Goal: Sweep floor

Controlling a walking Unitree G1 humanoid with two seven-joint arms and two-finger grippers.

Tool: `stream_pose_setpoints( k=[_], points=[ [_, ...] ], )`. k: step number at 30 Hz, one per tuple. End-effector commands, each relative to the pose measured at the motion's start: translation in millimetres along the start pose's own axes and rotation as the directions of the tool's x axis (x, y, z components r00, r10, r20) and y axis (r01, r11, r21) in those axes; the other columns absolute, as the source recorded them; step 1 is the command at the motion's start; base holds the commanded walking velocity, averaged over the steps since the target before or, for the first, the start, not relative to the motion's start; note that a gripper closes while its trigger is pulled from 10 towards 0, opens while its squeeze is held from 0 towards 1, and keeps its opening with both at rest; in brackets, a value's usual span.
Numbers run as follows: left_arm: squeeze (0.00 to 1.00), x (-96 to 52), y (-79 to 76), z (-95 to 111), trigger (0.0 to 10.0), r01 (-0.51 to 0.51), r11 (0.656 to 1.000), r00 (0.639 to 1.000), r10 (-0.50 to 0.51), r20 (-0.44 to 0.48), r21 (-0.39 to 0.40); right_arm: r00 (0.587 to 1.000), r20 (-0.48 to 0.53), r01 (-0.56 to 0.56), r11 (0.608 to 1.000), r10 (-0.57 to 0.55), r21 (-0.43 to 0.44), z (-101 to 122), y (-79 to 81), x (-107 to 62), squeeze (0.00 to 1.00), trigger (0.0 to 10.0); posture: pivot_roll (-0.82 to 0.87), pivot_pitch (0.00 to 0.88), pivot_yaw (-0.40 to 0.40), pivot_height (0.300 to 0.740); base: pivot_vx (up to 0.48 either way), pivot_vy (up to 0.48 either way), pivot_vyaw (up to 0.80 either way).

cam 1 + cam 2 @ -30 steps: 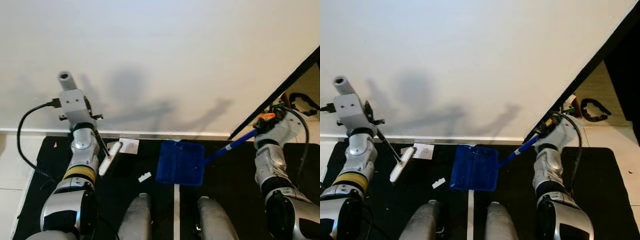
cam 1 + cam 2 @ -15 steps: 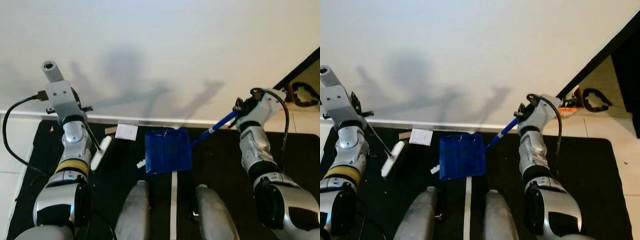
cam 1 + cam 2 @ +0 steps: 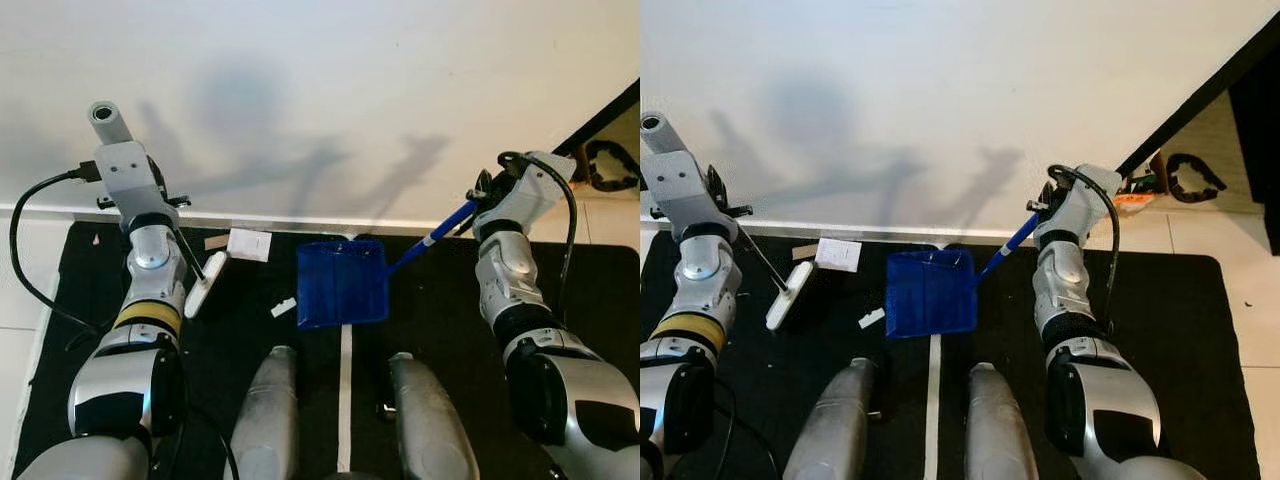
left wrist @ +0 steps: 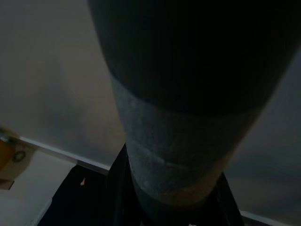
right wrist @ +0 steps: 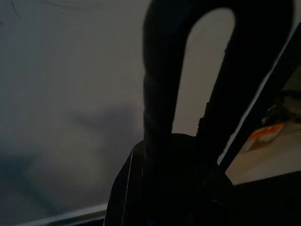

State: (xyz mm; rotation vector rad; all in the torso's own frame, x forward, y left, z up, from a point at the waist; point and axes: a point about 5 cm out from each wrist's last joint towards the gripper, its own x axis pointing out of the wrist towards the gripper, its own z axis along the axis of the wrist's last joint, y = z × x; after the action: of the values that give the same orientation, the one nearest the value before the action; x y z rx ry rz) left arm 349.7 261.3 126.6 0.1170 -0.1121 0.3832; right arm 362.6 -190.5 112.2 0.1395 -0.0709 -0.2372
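Note:
My left gripper (image 3: 162, 218) is shut on the thin handle of a brush. Its white head (image 3: 205, 283) rests on the black mat (image 3: 90, 290) near the wall. My right gripper (image 3: 484, 200) is shut on the blue handle (image 3: 440, 232) of a blue dustpan (image 3: 342, 283). The dustpan lies flat on the mat in front of my legs. A white paper sheet (image 3: 248, 244) and a small strip (image 3: 215, 242) lie by the baseboard between brush and dustpan. A small white scrap (image 3: 283, 307) sits just left of the dustpan. Both wrist views are dark and close on the held handles.
A white wall with a baseboard (image 3: 320, 224) stands directly ahead. A dark door frame (image 3: 610, 108) runs up at the right, with cables and small objects (image 3: 612, 160) on the floor beyond it. Pale floor (image 3: 20, 280) lies left of the mat. My legs (image 3: 265, 420) are below.
The camera has shifted, so the whole scene sits higher in view. My right gripper has come in closer to the wall, and the dustpan's handle now stands steeper. Both grips are unchanged.

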Motion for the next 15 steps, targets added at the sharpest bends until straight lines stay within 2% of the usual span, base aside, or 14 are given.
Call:
stream_pose_setpoints(
  k=[1, 6, 9, 15],
  points=[
    [0.0, 3.2, 10.1, 2.3, 10.0, -0.009, 0.999, 1.0, 0.009, 0.006, 0.041, 0.999, 0.037, 0.035, 0.996, -0.033, -0.08, 3.8, -9.3, 0.3, 0.0, 10.0, -0.03, 0.391, -0.009, 0.74, 0.0, 0.0, 0.0],
    [0.0, 10.2, 6.7, 11.2, 10.0, -0.003, 0.999, 1.0, 0.003, 0.014, 0.033, 0.997, 0.073, -0.007, 0.994, 0.015, -0.112, 11.0, 7.6, 2.9, 0.0, 10.0, -0.04, 0.407, -0.012, 0.74, 0.0, 0.0, 0.0],
    [0.0, 12.2, 5.6, 13.8, 10.0, -0.002, 1.0, 1.0, 0.001, 0.017, 0.03, 0.997, 0.074, -0.019, 0.993, 0.027, -0.113, 11.3, 12.8, 3.0, 0.0, 10.0, -0.04, 0.407, -0.012, 0.74, 0.0, 0.0, 0.0],
    [0.0, 14.2, 1.9, 16.5, 10.0, 0.002, 1.0, 1.0, -0.002, 0.017, 0.017, 0.994, 0.073, -0.069, 0.993, 0.077, -0.1, 7.5, 34.2, -1.9, 0.0, 10.0, -0.05, 0.425, -0.027, 0.74, 0.0, 0.0, 0.0]
  ],
)
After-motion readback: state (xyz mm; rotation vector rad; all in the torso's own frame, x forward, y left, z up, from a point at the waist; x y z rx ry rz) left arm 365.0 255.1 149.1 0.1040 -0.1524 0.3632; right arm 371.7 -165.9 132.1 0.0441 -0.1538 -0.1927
